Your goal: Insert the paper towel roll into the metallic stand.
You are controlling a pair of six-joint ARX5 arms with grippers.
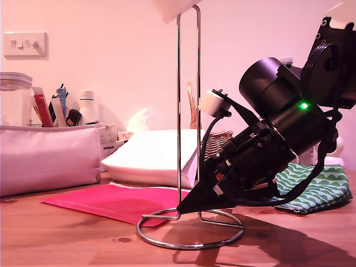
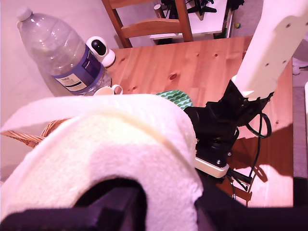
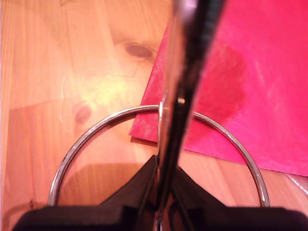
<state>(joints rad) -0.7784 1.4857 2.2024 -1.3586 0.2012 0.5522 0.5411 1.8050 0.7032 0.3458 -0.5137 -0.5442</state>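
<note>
The metallic stand [image 1: 178, 111] stands upright on the wooden table in the middle of the exterior view, its ring base [image 1: 189, 245] flat on the wood. My second gripper [image 1: 181, 210] is shut on the foot of the stand's upright loop. The second wrist view shows the chrome upright [image 3: 178, 72] running between the jaws of that gripper [image 3: 161, 168], with the ring [image 3: 86, 139] below. The paper towel roll [image 2: 96, 154] is white and embossed and fills the first wrist view. My first gripper [image 2: 120, 202] is shut on it, high above the table. Only the roll's corner [image 1: 175, 8] shows above the loop's top.
A red sheet [image 1: 117, 200] lies under the ring's edge. Behind are a folded white paper bag [image 1: 150, 156], a wicker basket [image 1: 214, 142], a green patterned cloth [image 1: 317, 192] and a pink pouch [image 1: 50, 158]. A water bottle [image 2: 62, 53] and small camera [image 2: 98, 48] stand further off.
</note>
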